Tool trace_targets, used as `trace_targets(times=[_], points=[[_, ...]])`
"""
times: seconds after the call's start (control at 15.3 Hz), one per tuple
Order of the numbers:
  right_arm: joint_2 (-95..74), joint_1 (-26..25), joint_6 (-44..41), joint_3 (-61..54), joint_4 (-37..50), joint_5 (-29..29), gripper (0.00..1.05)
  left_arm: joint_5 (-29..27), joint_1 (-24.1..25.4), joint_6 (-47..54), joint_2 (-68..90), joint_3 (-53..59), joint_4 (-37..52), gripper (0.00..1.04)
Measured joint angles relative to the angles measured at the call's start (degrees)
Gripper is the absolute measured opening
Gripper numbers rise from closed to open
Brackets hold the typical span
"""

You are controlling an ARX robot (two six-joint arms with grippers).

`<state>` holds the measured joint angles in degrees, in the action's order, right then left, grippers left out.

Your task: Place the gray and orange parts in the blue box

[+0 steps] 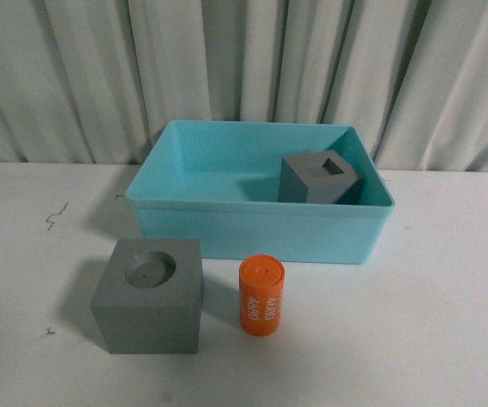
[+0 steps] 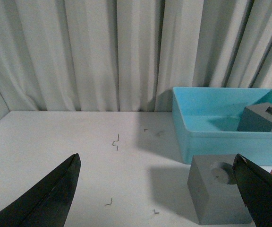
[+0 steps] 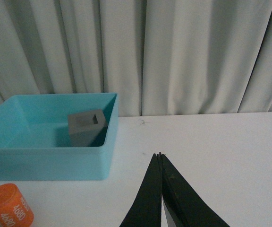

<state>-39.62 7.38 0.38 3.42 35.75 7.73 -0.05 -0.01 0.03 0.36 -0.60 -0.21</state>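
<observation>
- The left pincer (image 2: 156,158) shows only in its own wrist view. Its two black fingers (image 2: 55,198) stand wide apart, above the bench (image 1: 430,322) with nothing between them.
- A few small dark marks (image 1: 55,214) lie on the white bench toward its left edge.
- The round-hole cube (image 1: 149,297) stands upright, hole up, near the bench's front edge and left of the middle. It is outside the box, just in front of the box's left front corner and apart from it.
- The cylinder (image 1: 262,297) is orange with white lettering down its side. It stands on end just right of the round-hole cube with a narrow gap between them. It is also outside the box, near the front wall.
- The box (image 1: 252,229) sits at mid-bench toward the back edge, close to the curtain (image 1: 244,59), with its long side facing the front.
- The square-hole cube (image 1: 320,178) rests inside the box, in its right half, hole up and turned a little askew to the walls.
- The right pincer (image 3: 159,156) appears only in its own wrist view. Its black fingers are pressed together at the tips and hold nothing. It is over bare bench to the right of the box.
</observation>
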Motion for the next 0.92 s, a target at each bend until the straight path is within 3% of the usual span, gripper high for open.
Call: trace_targets(times=[0.13,0.2,0.26,0.92], points=[[1.88,-1.57,0.0,-2.43,1.03,-1.66,0.02,0.02,0.0,0.0,0.0,0.0,0.0,0.98],[4.13,-4.9,-0.07,-2.75,-2.27,-5.92,0.02,0.02,0.0,0.0,0.0,0.0,0.02,0.98],[7.08,-7.54,-0.04,-2.75,-3.85,-6.73,0.02,-0.04,0.0,0.0,0.0,0.0,0.02,0.98],[25.22,-7.67,-0.07,-2.75,-21.27,-7.54,0.02,0.02,0.0,0.0,0.0,0.0,0.02,0.98]])
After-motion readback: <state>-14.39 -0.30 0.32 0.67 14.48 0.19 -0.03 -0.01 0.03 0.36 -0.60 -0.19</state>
